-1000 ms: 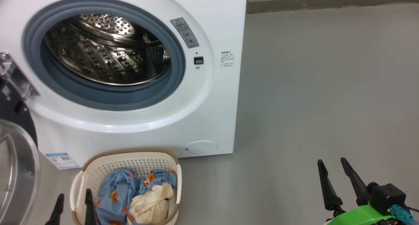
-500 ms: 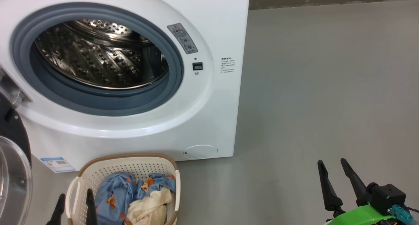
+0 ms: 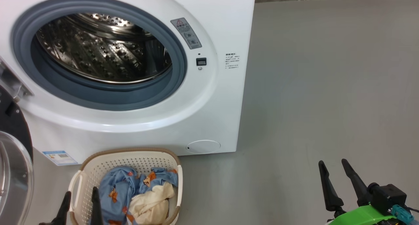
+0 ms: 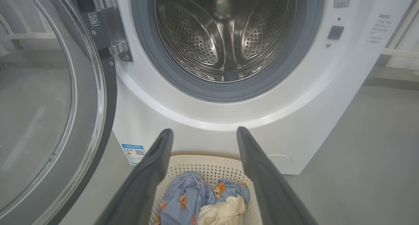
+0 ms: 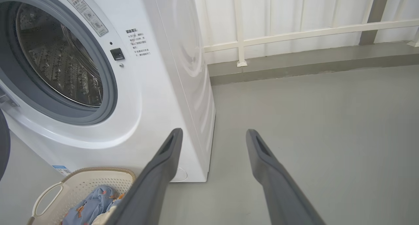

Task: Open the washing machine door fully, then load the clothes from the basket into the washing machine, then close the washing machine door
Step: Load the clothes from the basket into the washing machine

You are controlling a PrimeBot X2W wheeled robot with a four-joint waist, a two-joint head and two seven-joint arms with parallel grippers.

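Reading this one left to right. The door is swung out on its hinge at the far left, and the mouth of the washer is wide open with nothing in the way. I'd call step one done, or as good as done. I can't tell from these angles whether the door has any swing left in it.

Next over, the left gripper hangs by the near left end of the basket. Its jaws are spread wide with nothing between them. From its wrist camera the two fingers frame the clothes pretty neatly, so it looks lined up for a first grab. It doesn't seem to be touching fabric or plastic yet.

The basket sits on the floor just in front of the washer, under the opening. The blue printed stuff and the cream piece are all bunched up inside it. The drum is bare steel as far as I can see, no fabric in there. So loading hasn't started.

Way off to the right, the right gripper is over bare floor, well apart from the basket. Its jaws are also wide and empty.

My tally: one step of three done. All the loading is left to do, and then the door needs closing.
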